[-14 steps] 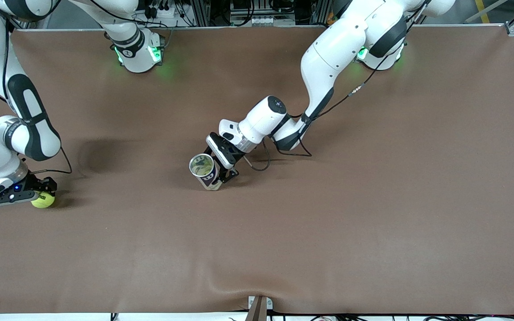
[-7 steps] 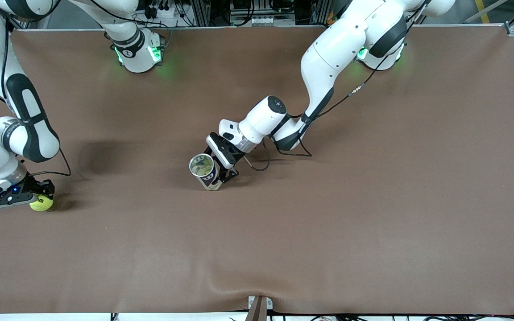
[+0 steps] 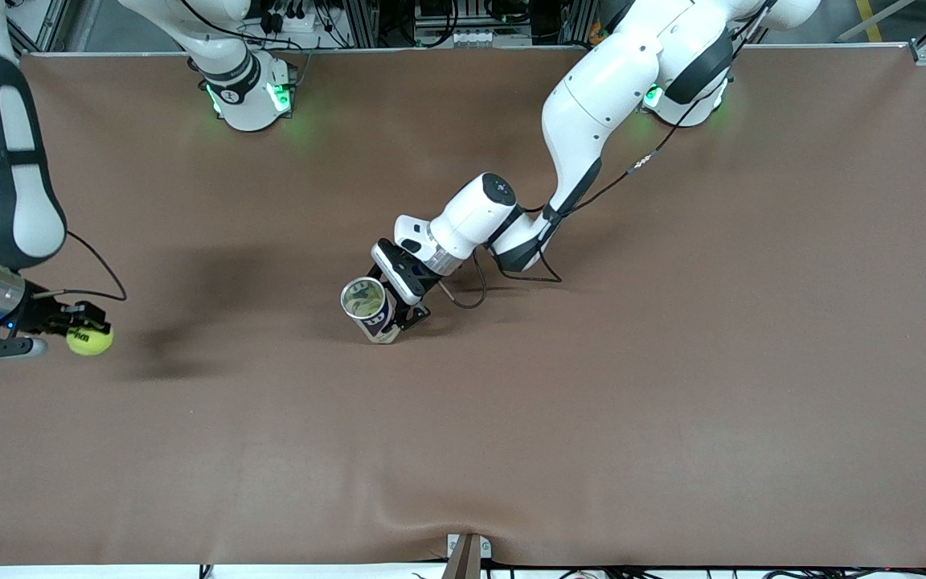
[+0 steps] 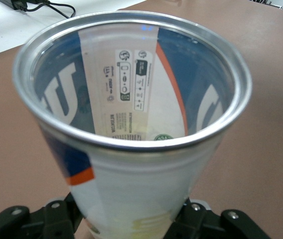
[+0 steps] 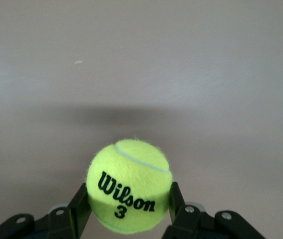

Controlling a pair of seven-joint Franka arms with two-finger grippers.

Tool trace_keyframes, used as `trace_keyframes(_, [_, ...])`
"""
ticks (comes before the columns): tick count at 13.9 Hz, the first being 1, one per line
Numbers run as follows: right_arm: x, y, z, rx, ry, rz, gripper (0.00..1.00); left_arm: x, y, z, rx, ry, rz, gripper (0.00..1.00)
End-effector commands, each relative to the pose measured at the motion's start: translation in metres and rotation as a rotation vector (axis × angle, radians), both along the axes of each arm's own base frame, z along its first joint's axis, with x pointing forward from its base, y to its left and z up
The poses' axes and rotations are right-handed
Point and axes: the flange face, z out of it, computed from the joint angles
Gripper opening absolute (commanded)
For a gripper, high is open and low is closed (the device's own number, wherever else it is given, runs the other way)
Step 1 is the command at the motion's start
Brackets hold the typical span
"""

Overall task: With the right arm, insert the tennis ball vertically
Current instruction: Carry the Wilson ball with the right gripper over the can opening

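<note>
My right gripper (image 3: 83, 338) is shut on a yellow-green Wilson tennis ball (image 3: 90, 339) and holds it above the brown mat at the right arm's end of the table. In the right wrist view the ball (image 5: 129, 185) sits between the black fingers (image 5: 79, 203), clear of the mat. My left gripper (image 3: 395, 315) is shut on a clear tennis-ball can (image 3: 368, 309) with a blue and white label, upright at mid-table with its open metal rim up. The can (image 4: 131, 124) fills the left wrist view; its inside looks empty.
The brown mat (image 3: 592, 402) covers the whole table. Both arm bases (image 3: 247, 96) stand at the table's edge farthest from the front camera. A small bracket (image 3: 467, 551) sits at the edge nearest the front camera.
My right gripper has lifted the tennis ball off the mat and swung it a little toward the can. The left arm and the can have not moved.
</note>
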Motion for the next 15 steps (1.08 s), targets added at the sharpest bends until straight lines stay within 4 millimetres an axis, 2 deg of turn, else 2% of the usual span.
trace_keyframes(1, [0.001,0.059,0.042,0.029,0.074,-0.125,0.0,-0.006,0.002,-0.021,0.033,0.049,0.009,0.71])
trace_keyframes(3, [0.005,0.124,0.067,0.039,0.124,-0.227,0.0,-0.006,0.002,-0.021,0.033,0.049,0.009,0.71])
trace_keyframes(8, [0.004,0.257,0.095,0.056,0.155,-0.472,0.0,-0.006,0.002,-0.021,0.033,0.049,0.009,0.71])
trace_keyframes(12, [-0.001,0.338,0.116,0.081,0.154,-0.6,0.0,-0.006,0.002,-0.021,0.033,0.049,0.009,0.71])
trace_keyframes(15, [0.002,0.375,0.114,0.111,0.133,-0.688,0.0,-0.006,0.002,-0.021,0.033,0.049,0.009,0.71])
